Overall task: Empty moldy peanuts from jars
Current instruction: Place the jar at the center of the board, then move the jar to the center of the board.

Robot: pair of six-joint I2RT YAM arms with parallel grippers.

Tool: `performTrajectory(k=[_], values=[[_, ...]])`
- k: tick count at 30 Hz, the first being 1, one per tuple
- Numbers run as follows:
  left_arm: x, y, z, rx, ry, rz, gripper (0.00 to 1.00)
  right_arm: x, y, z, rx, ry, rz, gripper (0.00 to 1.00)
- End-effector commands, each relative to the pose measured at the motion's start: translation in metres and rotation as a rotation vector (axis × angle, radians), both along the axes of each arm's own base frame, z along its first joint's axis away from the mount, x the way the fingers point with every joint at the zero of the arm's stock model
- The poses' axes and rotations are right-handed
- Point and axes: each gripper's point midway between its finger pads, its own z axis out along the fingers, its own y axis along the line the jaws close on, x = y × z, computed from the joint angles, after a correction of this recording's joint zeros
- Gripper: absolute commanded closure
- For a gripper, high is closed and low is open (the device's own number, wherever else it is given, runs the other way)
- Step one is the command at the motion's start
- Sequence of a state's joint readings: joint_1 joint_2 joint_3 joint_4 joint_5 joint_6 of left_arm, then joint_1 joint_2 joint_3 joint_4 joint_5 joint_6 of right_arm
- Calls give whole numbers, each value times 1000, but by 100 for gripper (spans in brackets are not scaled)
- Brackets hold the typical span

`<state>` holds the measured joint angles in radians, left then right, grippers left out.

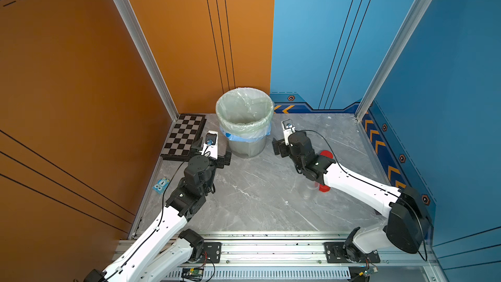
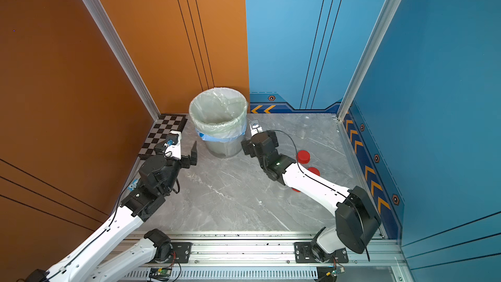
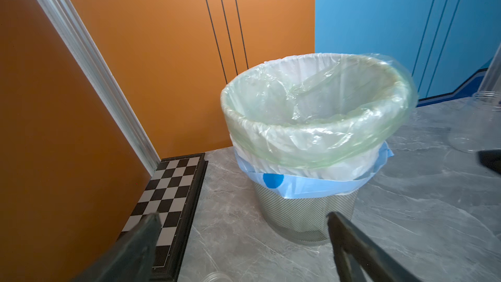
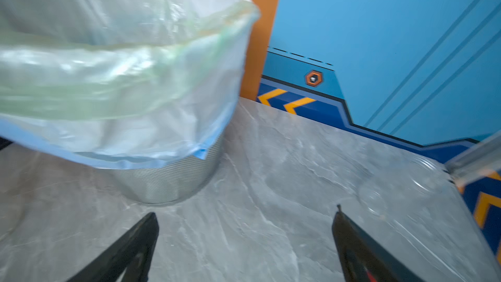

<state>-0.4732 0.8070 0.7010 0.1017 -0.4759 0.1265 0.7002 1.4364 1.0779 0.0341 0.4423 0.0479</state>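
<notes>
Bare tabletop is left at the centre; the far middle is blocked by the bag-lined bin, the corner by a chessboard.

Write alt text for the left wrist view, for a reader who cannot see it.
A bag-lined mesh bin stands on the grey table, framed by the open left gripper; a chessboard lies beside the orange wall.

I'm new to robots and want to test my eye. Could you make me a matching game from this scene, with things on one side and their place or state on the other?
Things:
1. bin
2. chessboard
3. red lid
4. right gripper

Place or state:
A. open, holding nothing
B. lying by the right arm
C. lined with plastic bags
D. flat in the corner by the orange wall

Pairs: 1-C, 2-D, 3-B, 4-A
</notes>
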Motion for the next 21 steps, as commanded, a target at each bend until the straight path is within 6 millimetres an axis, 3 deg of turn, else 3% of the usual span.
performTrajectory(k=[1, 5, 10, 14, 17, 21], values=[[10, 18, 1, -1, -37, 44, 2, -6, -48, -15, -42, 72, -79, 0], [29, 46, -17, 1, -42, 105, 2, -5, -110, 4, -80, -37, -259, 0], [35, 62, -42, 29, -105, 148, 2, -16, -155, 21, -51, -258, -378, 0], [41, 87, -67, 12, -97, 220, 2, -18, -183, 2, -47, -232, -452, 0], [36, 116, -72, -2, -116, 326, 2, -22, -198, -12, -52, -191, -476, 0], [38, 118, -70, -56, -129, 301, 2, -29, -206, -23, -54, -170, -488, 0]])
